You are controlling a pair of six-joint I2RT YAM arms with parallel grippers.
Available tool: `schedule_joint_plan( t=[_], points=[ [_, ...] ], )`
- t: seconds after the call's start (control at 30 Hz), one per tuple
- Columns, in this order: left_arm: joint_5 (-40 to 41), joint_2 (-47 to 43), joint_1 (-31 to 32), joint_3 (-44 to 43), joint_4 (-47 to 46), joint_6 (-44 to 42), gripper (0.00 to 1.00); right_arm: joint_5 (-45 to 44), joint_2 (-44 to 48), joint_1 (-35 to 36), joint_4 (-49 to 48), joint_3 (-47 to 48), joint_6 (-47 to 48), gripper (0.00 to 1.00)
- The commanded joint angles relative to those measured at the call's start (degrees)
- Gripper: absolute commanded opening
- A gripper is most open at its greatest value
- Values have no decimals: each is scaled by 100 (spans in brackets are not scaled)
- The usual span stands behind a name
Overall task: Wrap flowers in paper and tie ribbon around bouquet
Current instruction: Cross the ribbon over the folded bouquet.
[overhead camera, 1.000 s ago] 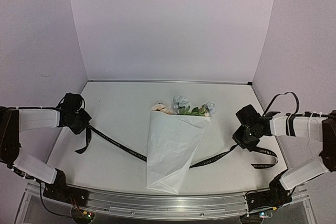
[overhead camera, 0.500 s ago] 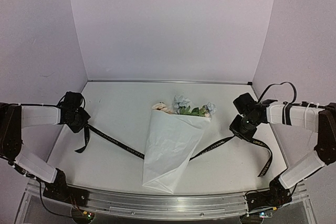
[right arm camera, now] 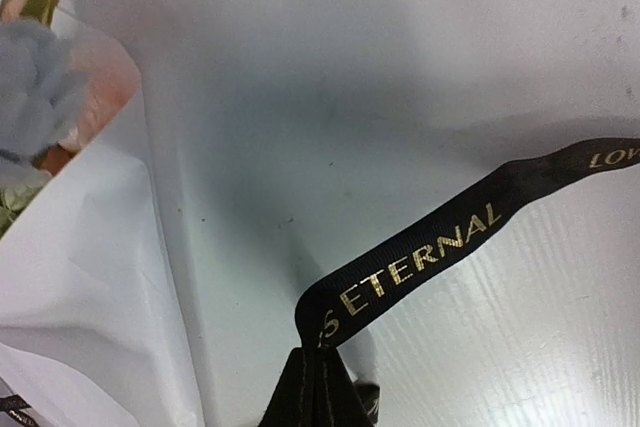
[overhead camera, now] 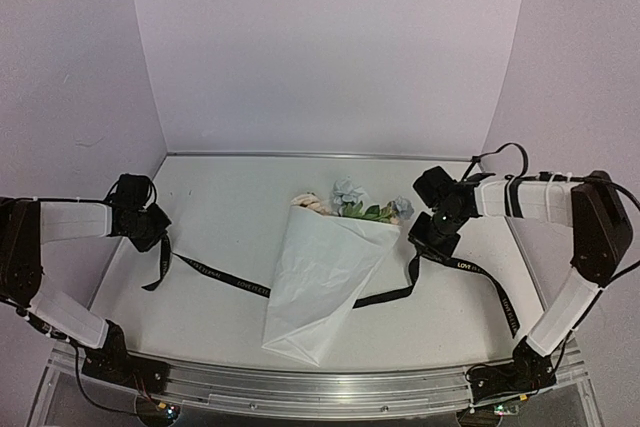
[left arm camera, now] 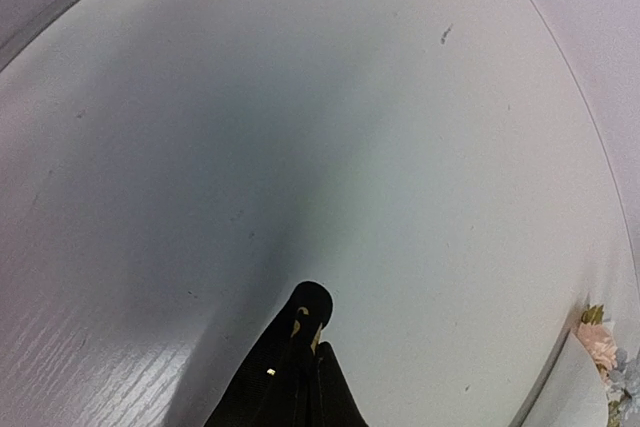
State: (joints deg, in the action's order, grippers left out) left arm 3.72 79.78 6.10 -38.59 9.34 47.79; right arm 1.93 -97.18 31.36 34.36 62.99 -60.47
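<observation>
My left pincer (overhead camera: 150, 232), mid-left, and right pincer (overhead camera: 427, 237), right of centre, each pinch the ribbon (overhead camera: 225, 280), which runs beneath the central bouquet (overhead camera: 320, 282). It looks limp, light and slippery: best held flat near its ends.

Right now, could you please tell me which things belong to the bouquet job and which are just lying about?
Job: bouquet; ribbon; left gripper and right gripper, both pinching the ribbon.
Not part of it: only the table and walls.
</observation>
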Motion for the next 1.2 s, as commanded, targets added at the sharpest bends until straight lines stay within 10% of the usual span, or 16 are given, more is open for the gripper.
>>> schedule_joint_plan(
  t=[0.0, 0.73, 1.17],
  points=[
    [-380, -7, 185, -24, -224, -330, 0, 190, -578, 238, -393, 356, -282, 0],
    [-479, -743, 237, 288, -69, -144, 0, 1023, -2423, 140, -433, 2918, 158, 0],
    [-820, -1138, 1346, -522, -1519, -1408, 0, 303, -574, 41, 1009, 1513, 1045, 0]
  ],
)
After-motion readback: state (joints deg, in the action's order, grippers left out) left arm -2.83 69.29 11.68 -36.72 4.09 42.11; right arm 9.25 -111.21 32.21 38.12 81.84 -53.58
